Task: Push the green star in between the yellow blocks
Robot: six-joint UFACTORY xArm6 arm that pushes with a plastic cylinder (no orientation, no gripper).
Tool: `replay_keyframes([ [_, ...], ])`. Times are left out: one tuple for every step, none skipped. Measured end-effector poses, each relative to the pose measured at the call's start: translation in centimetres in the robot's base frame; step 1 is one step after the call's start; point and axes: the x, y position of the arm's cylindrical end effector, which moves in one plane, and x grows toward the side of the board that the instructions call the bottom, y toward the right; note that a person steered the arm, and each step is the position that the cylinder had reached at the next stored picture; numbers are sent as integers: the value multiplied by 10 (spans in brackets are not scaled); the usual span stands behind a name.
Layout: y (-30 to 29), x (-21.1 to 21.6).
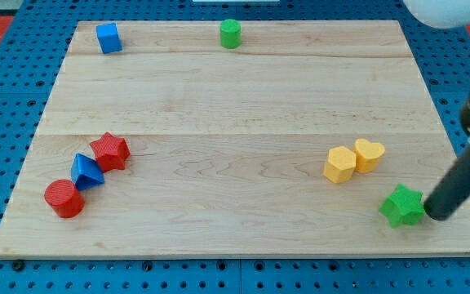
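Note:
The green star [403, 205] lies near the board's bottom right corner. My tip [432, 215] is right beside the star on its right, touching or nearly touching it. The rod slants up to the view's right. The two yellow blocks sit up and left of the star: a yellow hexagon [340, 164] and a yellow heart [369, 153], side by side and touching each other.
A red star [109, 150], a blue triangle [86, 171] and a red cylinder [64, 198] cluster at the bottom left. A blue cube [108, 37] and a green cylinder [230, 33] stand at the top edge of the wooden board [235, 106].

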Motion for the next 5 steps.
replay_keyframes([
  [-21,18],
  [-72,-7],
  [-99,-37],
  [-95,-49],
  [-87,-91],
])
